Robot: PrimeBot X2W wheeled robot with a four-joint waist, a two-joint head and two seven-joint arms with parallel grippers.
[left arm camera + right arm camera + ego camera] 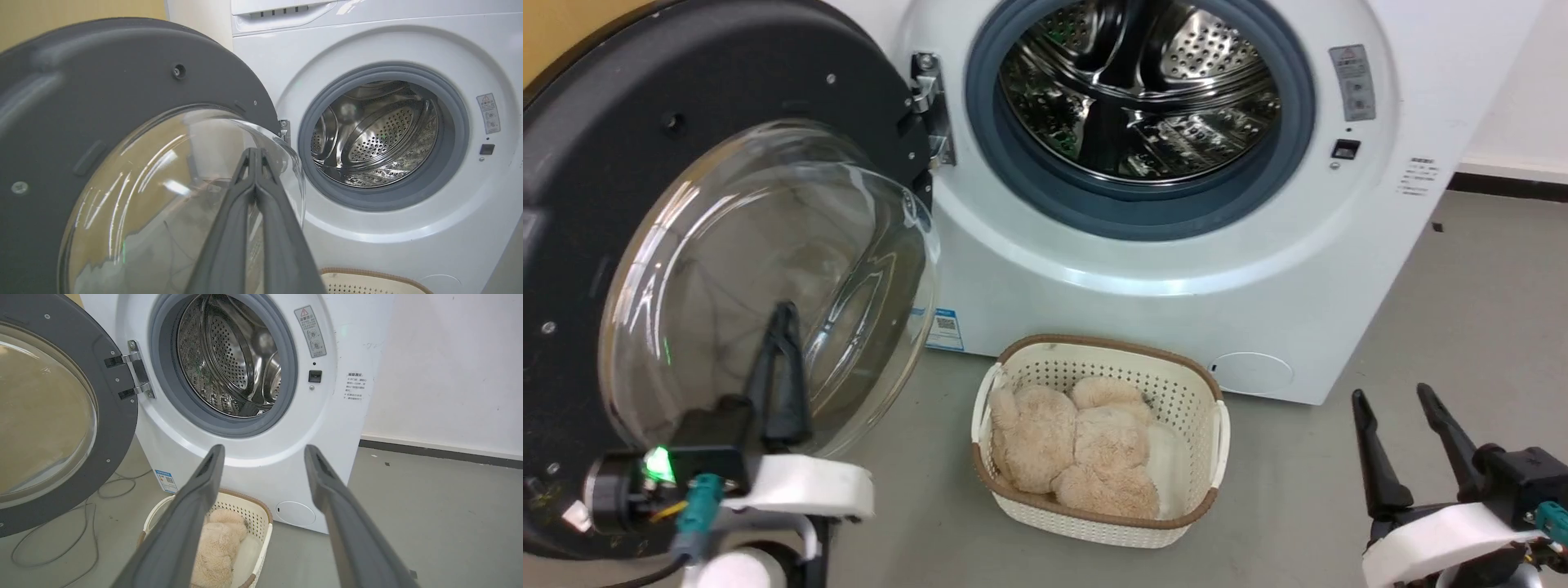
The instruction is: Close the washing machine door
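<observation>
zero closing done so far: washing machine door (pixel 686 90) wide open, swung far left of washing machine (pixel 1176 269), drum opening (pixel 1135 98) fully exposed. left tool (pixel 784 314) pinched closed, holding nothing, in front of door's glass bowl (pixel 768 237); contact cannot tell. right tool (pixel 1391 394) spread apart, empty, low right, well apart from door. remaining: whole swing right onto opening, then latch. basket (pixel 1205 384) on floor near machine front, likely below door's path.

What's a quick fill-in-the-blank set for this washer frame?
1. The washing machine door stands ____ on its hinge.
2. The left gripper is ____, while the right gripper is open.
3. The steel drum of the washing machine is ____.
4. The basket with the beige plush sits on the ____.
Missing words: open; shut; empty; floor.
</observation>
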